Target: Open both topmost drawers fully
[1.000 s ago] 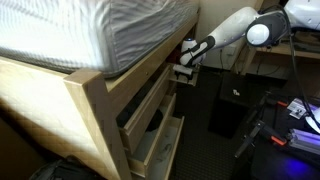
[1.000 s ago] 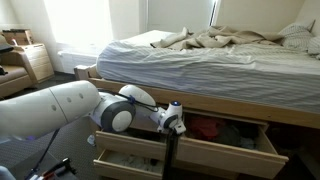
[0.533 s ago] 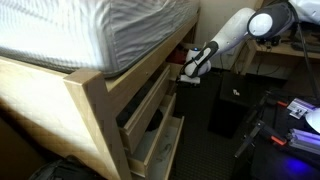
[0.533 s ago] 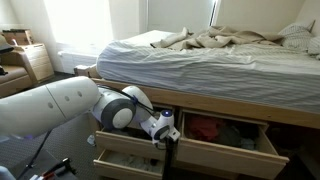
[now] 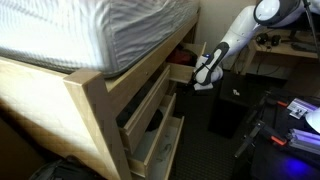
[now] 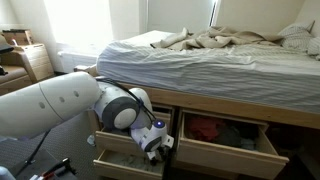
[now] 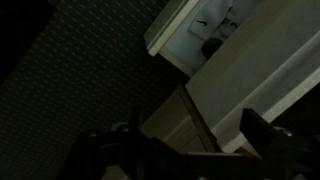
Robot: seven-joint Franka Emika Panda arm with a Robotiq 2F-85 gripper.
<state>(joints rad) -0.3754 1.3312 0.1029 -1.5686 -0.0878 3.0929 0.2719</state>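
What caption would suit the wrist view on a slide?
Dim wrist view: gripper above dark carpet, an open pale-wood drawer ahead.

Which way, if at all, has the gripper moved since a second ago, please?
Yes: the gripper has pulled outward and slightly downward, away from the bed frame.

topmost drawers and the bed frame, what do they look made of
Topmost drawers: pale natural wood, it seems, matte and unpainted; the flat fronts are light tan, grain too small to tell. Bed frame: likely the same pale wood by its colour, with squared posts; solid or veneer cannot be told.
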